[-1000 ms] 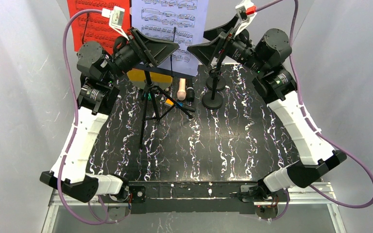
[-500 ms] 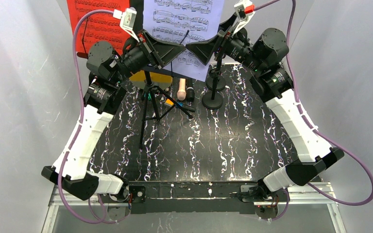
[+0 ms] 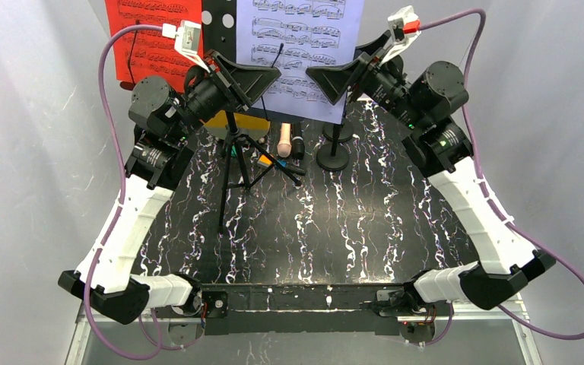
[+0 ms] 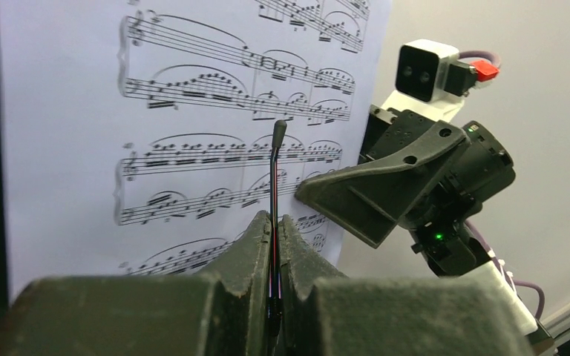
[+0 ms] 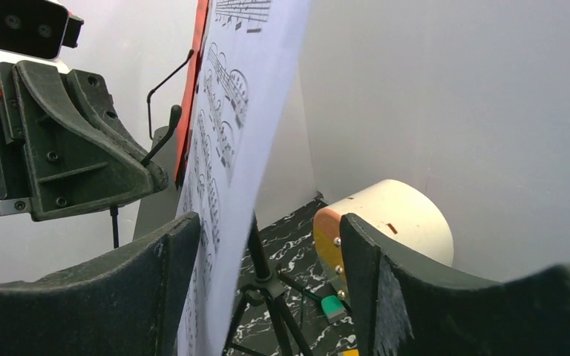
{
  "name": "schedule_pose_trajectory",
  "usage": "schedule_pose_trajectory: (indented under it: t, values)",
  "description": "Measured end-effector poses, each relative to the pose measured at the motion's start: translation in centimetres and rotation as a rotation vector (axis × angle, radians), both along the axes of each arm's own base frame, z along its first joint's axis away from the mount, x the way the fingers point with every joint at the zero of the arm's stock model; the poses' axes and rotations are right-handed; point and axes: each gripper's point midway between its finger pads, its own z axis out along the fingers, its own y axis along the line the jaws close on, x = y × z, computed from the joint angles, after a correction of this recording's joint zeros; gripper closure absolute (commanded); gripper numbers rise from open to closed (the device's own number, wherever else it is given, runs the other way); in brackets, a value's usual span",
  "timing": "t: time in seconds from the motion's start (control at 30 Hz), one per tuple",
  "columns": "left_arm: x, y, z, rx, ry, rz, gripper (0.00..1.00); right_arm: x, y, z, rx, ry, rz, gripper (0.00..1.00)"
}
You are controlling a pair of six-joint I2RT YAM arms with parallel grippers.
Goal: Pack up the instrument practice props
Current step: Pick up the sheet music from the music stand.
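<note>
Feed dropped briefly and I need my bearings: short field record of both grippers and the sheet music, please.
left gripper: shut on the thin wire page retainer
right gripper: open, fingers either side of the edge of the white sheet-music page
white sheet-music page: upright at the music rack
red sheet-music page: left of the white one, no gripper on it
</note>
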Motion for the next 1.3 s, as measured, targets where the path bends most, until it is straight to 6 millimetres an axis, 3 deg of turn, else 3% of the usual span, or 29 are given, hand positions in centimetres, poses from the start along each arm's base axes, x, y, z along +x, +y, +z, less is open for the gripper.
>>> schedule_pose_trajectory:
  t: [0.4, 0.57, 0.83, 0.97, 1.1, 1.3]
  values:
    - [0.2, 0.3, 0.0, -0.002, -0.011, 0.03, 1.0, -1.5, -1.9, 0.3, 0.008, -0.025, -0.043, 0.81]
    - [0.4, 0.5, -0.1, 0.002, -0.016, 0.048, 1.0, -2.4, -2.7, 0.4, 0.016, -0.031, -0.049, 0.95]
    - [0.6, 1.3, -0.1, 0.014, -0.036, 0.1, 0.95, -3.5, -5.3, 1.6, 0.061, -0.036, -0.137, 0.99]
    - [0.8, 1.6, -0.2, 0.021, -0.043, 0.122, 0.82, -3.2, -7.1, 1.4, 0.074, 0.002, -0.226, 0.99]
    - [1.1, 1.8, -0.5, 0.031, -0.049, 0.146, 0.65, -2.0, -8.9, 0.0, 0.069, 0.082, -0.346, 0.99]
    - [1.4, 2.6, -0.8, 0.046, -0.054, 0.196, 0.42, 0.1, -10.7, -3.9, 0.029, 0.211, -0.497, 0.99]
